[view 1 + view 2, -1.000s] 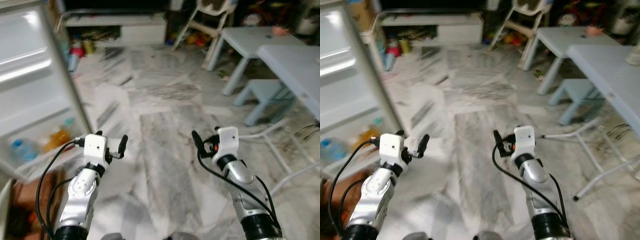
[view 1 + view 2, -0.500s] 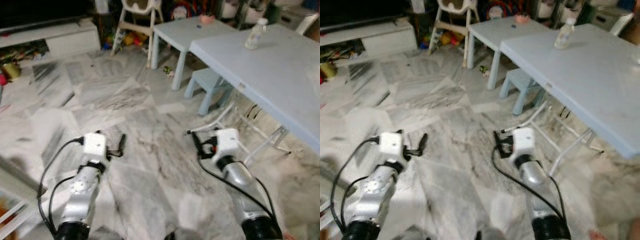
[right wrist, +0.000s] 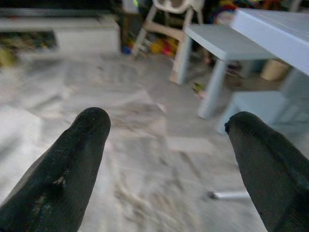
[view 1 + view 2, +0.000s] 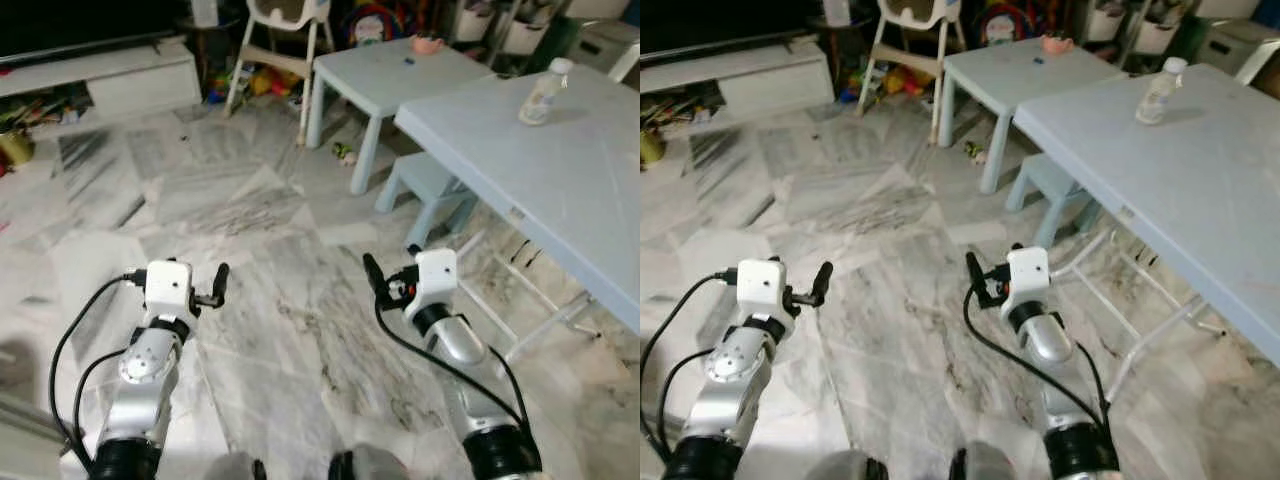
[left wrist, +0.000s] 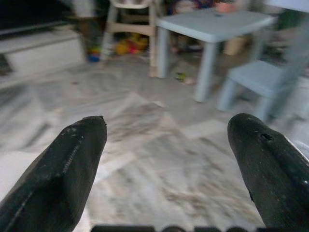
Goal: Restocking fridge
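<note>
A bottle (image 4: 543, 92) stands upright on the big pale blue table (image 4: 560, 190), near its far edge. Short of that table, over the marble floor (image 4: 260, 250), the left gripper (image 5: 166, 164) and right gripper (image 3: 169, 159) both hang spread wide with nothing held (fingers well apart). A smaller table (image 4: 390, 75) sits just beyond the big table, a stool (image 4: 425, 180) tucked beside it.
</note>
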